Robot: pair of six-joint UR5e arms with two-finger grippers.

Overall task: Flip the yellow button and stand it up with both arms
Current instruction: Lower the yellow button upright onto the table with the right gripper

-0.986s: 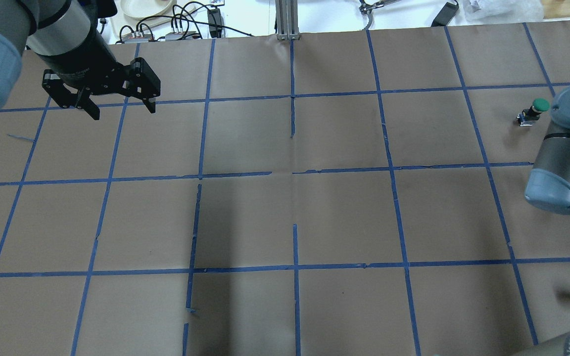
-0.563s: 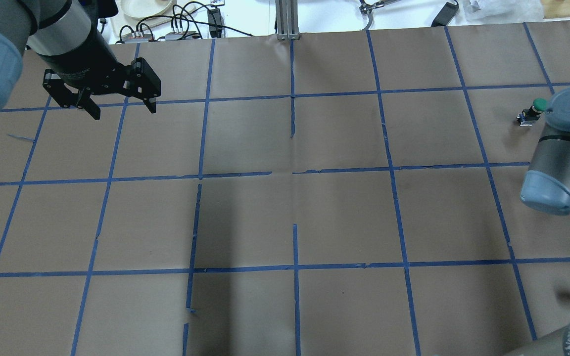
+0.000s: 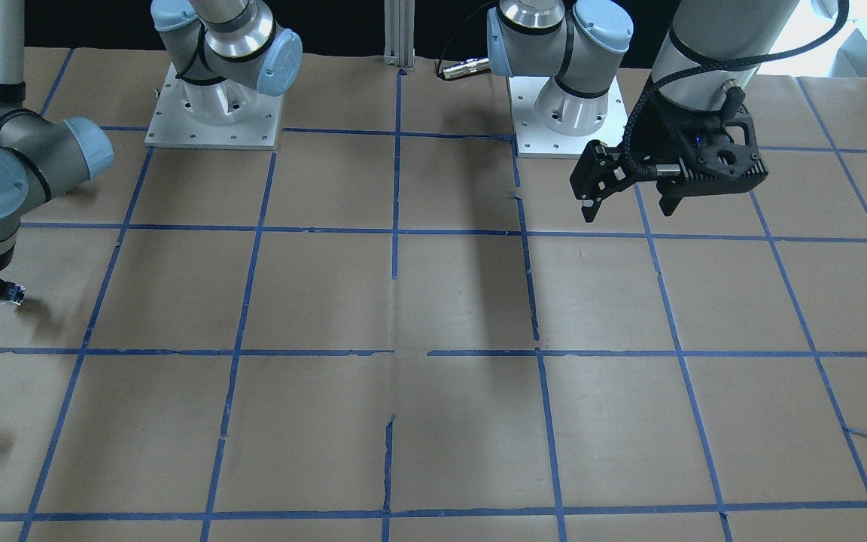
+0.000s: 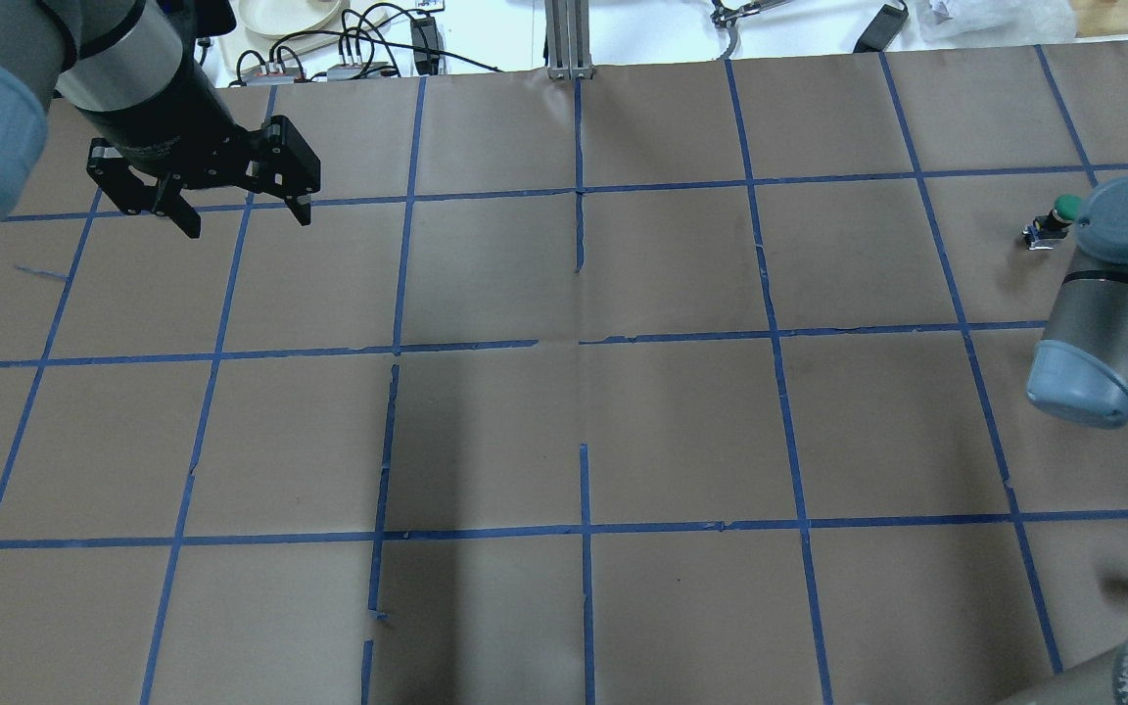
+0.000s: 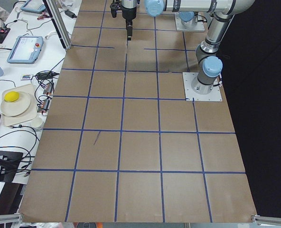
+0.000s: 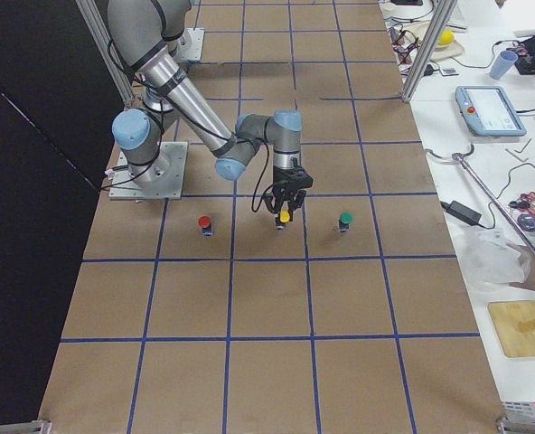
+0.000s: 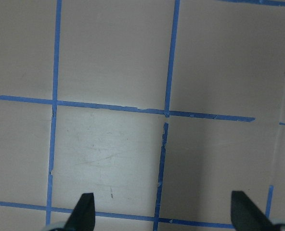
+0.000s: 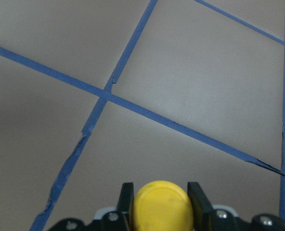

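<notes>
Brown-papered bench (image 4: 672,431), gridded in blue tape (image 4: 672,183): right gripper (image 8: 161,186) jaws clamp the yellow button (image 8: 161,208) at the bench's 3 o'clock; left gripper (image 4: 246,223) hangs at 10 o'clock, jaws apart.

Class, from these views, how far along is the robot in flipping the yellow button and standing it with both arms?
Done: the right hand grips the yellow button by its cap. In hand: the pickup; whether it is off the table is unclear. Left: the left hand hangs open and empty far across the table, so the flip and standing remain.
</notes>
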